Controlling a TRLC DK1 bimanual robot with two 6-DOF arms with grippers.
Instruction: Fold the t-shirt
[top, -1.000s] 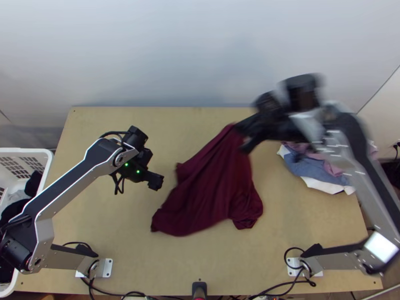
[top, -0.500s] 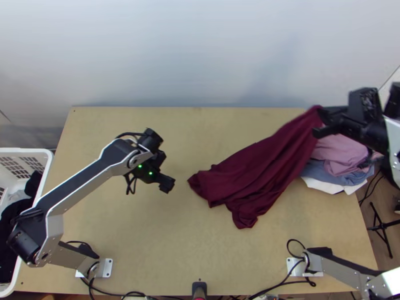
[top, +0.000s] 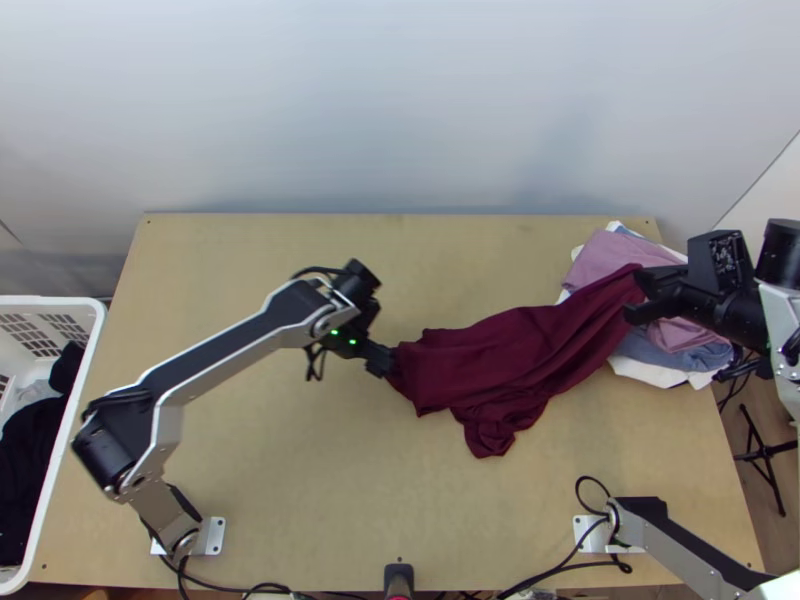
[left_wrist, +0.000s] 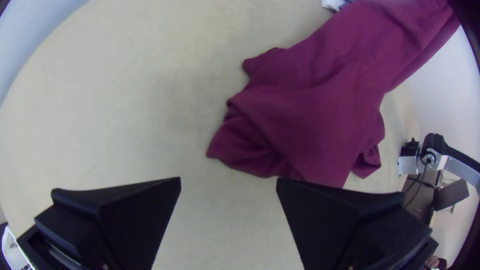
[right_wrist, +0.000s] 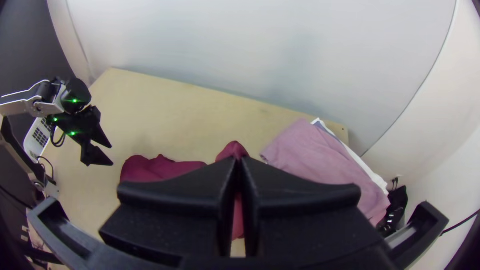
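My right claw (right_wrist: 240, 163) pinches one end of the t-shirt (top: 515, 350); the cloth stretches toward my left claw (left_wrist: 228, 182), wide open, empty.

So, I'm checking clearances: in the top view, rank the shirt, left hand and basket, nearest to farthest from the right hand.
1. Shirt, pinched in the right hand.
2. Left hand, by the shirt's left end.
3. Basket, at the left edge of the table.
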